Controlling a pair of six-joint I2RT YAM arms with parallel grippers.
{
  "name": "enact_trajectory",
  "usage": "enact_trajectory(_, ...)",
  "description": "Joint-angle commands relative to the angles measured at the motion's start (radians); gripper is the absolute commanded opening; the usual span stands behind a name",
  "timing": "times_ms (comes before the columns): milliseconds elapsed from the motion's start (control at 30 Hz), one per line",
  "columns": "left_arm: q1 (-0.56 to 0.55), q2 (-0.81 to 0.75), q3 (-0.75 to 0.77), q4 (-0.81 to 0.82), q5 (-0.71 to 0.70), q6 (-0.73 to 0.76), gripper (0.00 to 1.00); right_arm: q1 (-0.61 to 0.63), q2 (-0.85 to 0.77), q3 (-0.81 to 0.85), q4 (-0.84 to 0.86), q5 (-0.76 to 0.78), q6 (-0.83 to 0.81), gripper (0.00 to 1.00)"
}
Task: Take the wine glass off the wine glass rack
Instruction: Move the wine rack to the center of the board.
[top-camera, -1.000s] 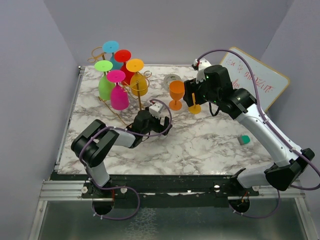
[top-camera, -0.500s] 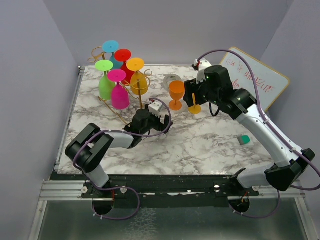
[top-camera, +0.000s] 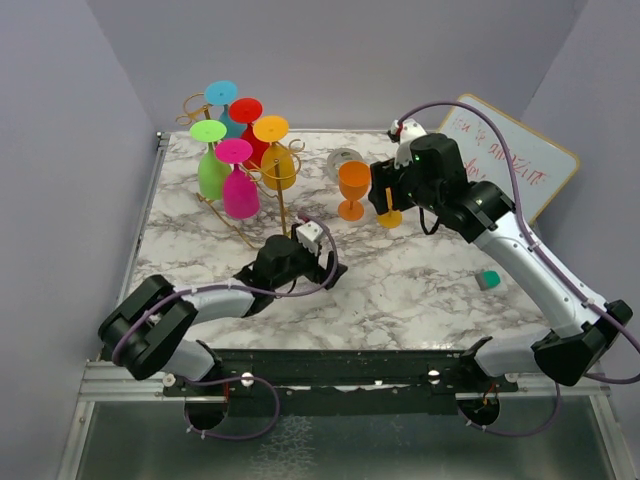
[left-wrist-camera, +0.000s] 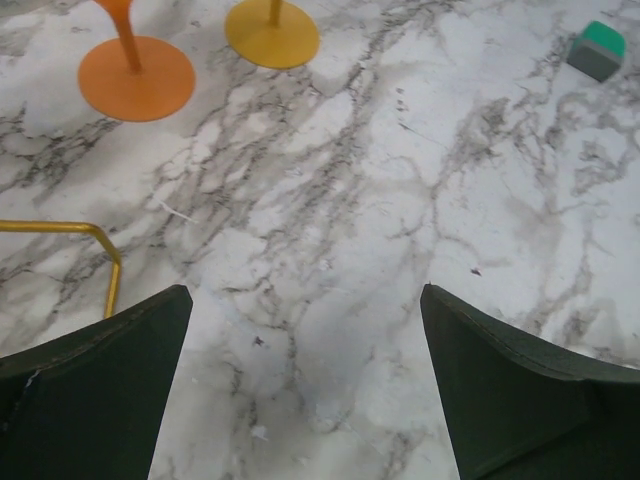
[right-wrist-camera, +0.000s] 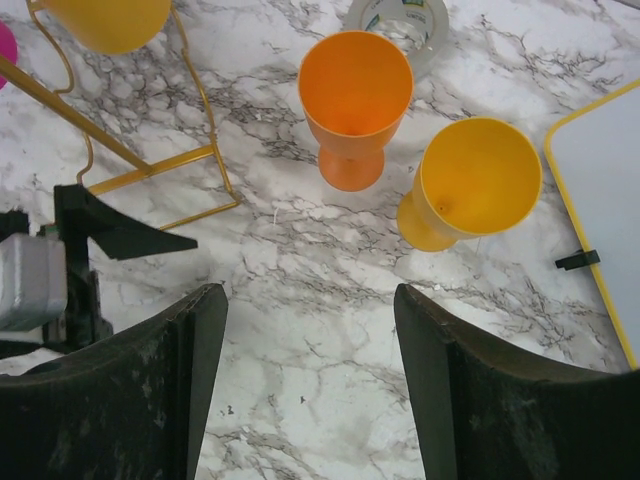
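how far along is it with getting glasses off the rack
Done: an orange glass and a yellow glass stand upright on the marble table, off the wine glass rack. In hand: nothing; the left fingers and right fingers are open and empty above the table. Left: five hanging glasses are upside down on the rack.

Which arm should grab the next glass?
Left, probably. The left fingers are open beside the wine glass rack's base; the right fingers hover over the orange wine glass and yellow wine glass already off it.
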Motion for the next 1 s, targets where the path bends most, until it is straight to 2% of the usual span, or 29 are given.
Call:
enact_trajectory(0, -0.080, -0.143, -0.081, -0.093, 0.018, -0.034, 0.97, 0.005, -0.031, -0.015, 0.032, 0.049, 0.011, 0.74)
enact_trajectory(133, -0.144, -0.365, -0.166, -0.166, -0.040, -0.117, 0.95, 0.005, -0.037, -0.020, 0.043, 0.065, 0.019, 0.74)
enact_trajectory(200, -0.147, -0.487, -0.169, -0.262, -0.083, -0.161, 0.95, 0.005, -0.043, -0.036, 0.062, 0.069, 0.031, 0.80)
enact_trajectory(333, -0.147, -0.729, -0.090, -0.546, -0.202, -0.204, 0.96, 0.004, -0.062, -0.066, 0.111, 0.067, 0.064, 0.84)
enact_trajectory(433, -0.147, -0.833, 0.009, -0.770, -0.332, -0.222, 0.97, 0.004, -0.075, -0.084, 0.145, 0.075, 0.077, 0.85)
enact_trajectory(500, -0.146, -0.874, 0.065, -0.859, -0.395, -0.220, 0.98, 0.004, -0.082, -0.092, 0.165, 0.085, 0.085, 0.85)
enact_trajectory(700, -0.146, -0.870, 0.243, -1.026, -0.405, -0.196, 0.98, 0.004, -0.090, -0.096, 0.181, 0.100, 0.091, 0.86)
enact_trajectory(867, -0.147, -0.707, 0.456, -1.155, -0.405, -0.220, 0.95, 0.005, -0.086, -0.098, 0.188, 0.099, 0.091, 0.86)
enact_trajectory(967, -0.147, -0.654, 0.559, -1.162, -0.406, -0.195, 0.96, 0.005, -0.080, -0.082, 0.174, 0.091, 0.092, 0.86)
